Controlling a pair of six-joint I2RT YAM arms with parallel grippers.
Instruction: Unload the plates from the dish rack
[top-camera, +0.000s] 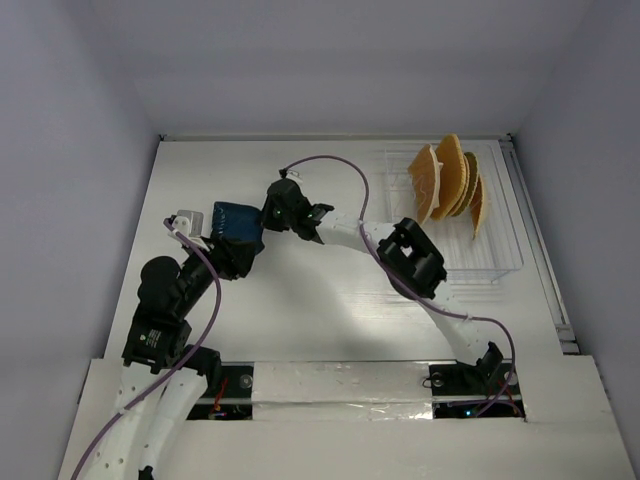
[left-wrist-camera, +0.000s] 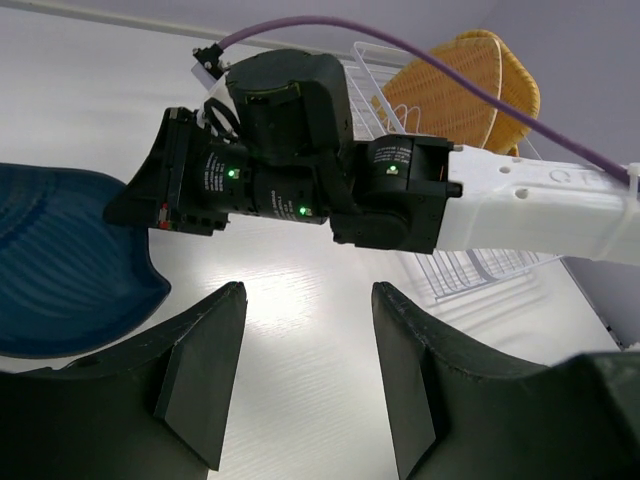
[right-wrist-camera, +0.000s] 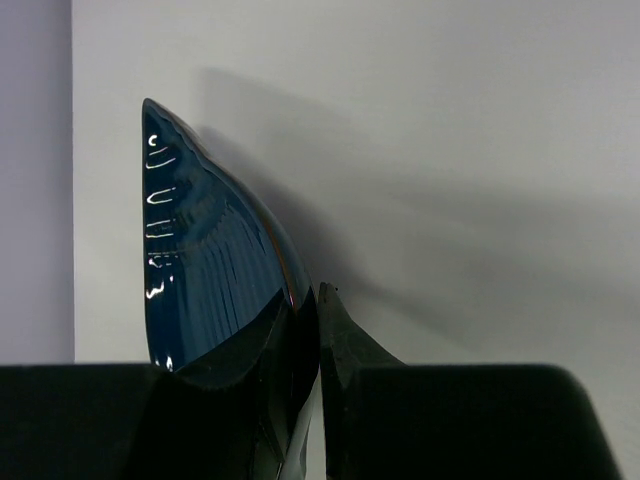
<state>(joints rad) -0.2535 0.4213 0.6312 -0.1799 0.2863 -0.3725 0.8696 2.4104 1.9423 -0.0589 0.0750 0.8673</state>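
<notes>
Fingers of R arm (right-wrist-camera: 345, 345) clamp blue plate (right-wrist-camera: 200, 260), out at left; L fingers (left-wrist-camera: 200, 370) apart; orange plates (top-camera: 448, 180) wait in dish rack (top-camera: 500, 268).

The blue plate (right-wrist-camera: 215, 270) is glossy and finely ridged, like glazed ceramic, and catches sharp highlights. The tan plates (top-camera: 450, 180) have a rough, woven, basket-like surface. The rack (left-wrist-camera: 465, 270) is thin white coated wire. The desk (top-camera: 300, 310) is smooth white with a soft sheen. The left end effector (left-wrist-camera: 308, 300) is matt black plastic.
</notes>
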